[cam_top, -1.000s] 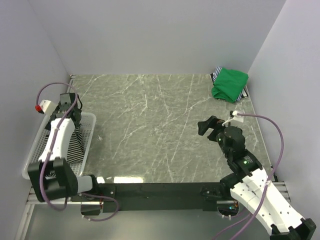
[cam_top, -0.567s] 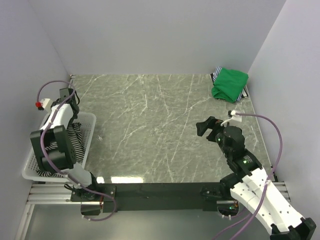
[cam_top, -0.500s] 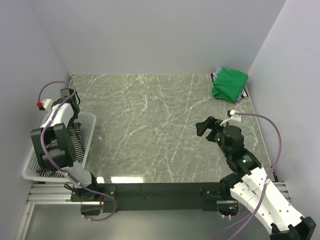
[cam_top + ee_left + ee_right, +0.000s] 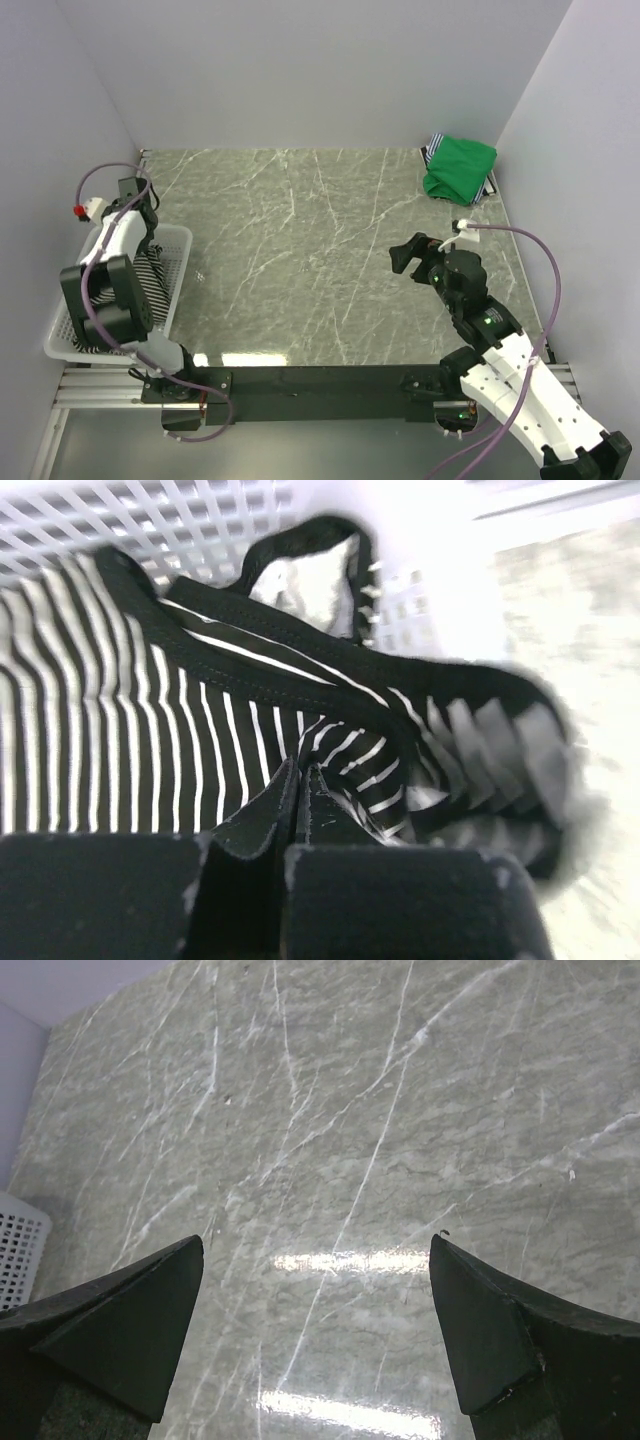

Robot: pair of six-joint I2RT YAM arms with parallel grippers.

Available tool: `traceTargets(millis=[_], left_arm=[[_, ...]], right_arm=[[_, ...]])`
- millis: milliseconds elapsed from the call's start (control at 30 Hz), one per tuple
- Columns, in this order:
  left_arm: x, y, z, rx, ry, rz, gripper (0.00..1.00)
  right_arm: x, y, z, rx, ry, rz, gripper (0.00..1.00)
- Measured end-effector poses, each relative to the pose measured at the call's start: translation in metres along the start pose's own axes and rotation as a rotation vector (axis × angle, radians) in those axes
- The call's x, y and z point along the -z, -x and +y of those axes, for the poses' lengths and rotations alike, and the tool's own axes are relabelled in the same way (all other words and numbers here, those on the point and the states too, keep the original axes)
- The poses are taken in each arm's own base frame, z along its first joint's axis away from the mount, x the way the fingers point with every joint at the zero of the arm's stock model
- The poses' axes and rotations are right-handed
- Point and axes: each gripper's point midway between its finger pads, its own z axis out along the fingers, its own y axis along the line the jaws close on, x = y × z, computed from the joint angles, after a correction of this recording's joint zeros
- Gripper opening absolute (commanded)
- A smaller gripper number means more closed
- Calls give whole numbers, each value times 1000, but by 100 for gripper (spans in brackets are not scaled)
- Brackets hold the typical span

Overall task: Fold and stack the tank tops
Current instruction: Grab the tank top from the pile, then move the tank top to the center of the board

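Observation:
A black-and-white striped tank top with dark-edged straps lies in the white mesh basket at the table's left edge. My left gripper reaches down into the basket and is shut, its fingertips pinching a fold of that striped cloth. A bright green tank top lies bunched in the far right corner, on top of another striped piece. My right gripper hovers open over bare table at the right, with nothing between its fingers.
The basket wall rises just behind the striped cloth. Grey marble tabletop spreads between the two arms. White walls close in the table at the back and on both sides.
My left gripper went down into the basket and shut on the striped cloth. The right arm has barely moved and stays open.

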Motion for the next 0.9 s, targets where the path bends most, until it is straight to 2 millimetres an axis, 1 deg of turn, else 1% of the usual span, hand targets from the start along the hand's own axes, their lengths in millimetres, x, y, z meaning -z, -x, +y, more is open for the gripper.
traceTargets(millis=[33,100,200,300,367,433,467,500,533,567,633,733,800,833,900], left_arm=[[8,7,-1,14,-24,-9,1],[31,25,-3,47,-89,-40,1],[74,60,-4,111,-214,-106,1],[131,104,-11,181,-384,-182,1],[171,130,-15,216,-508,-228,1],[219,157,-19,235,-650,-275,1],[240,167,-21,241,-712,-293,1],[267,180,-24,244,-789,-317,1],[295,190,-27,242,-870,-341,1],[317,197,-29,240,-936,-359,1],[374,207,-35,210,-1113,-385,1],[450,207,-41,147,-1351,-390,1],[496,197,-45,92,-1503,-368,1],[515,193,-46,70,-1566,-360,1],[552,175,-49,8,-1692,-316,1]], right_arm=[[0,0,0,0,1,0,100],[1,0,1,0,8,1,100],[2,1,5,-2,26,1,100],[4,1,9,0,47,5,100],[5,6,13,5,63,1,100],[8,14,20,5,83,-14,100],[10,20,24,5,95,-24,100],[11,25,28,5,108,-34,100],[13,29,32,5,118,-40,100],[13,33,36,3,131,-50,100],[15,40,42,2,150,-62,100],[16,52,52,-1,181,-87,100],[16,60,57,-1,192,-105,100],[16,65,60,-2,197,-113,100],[18,76,67,0,209,-135,100]])
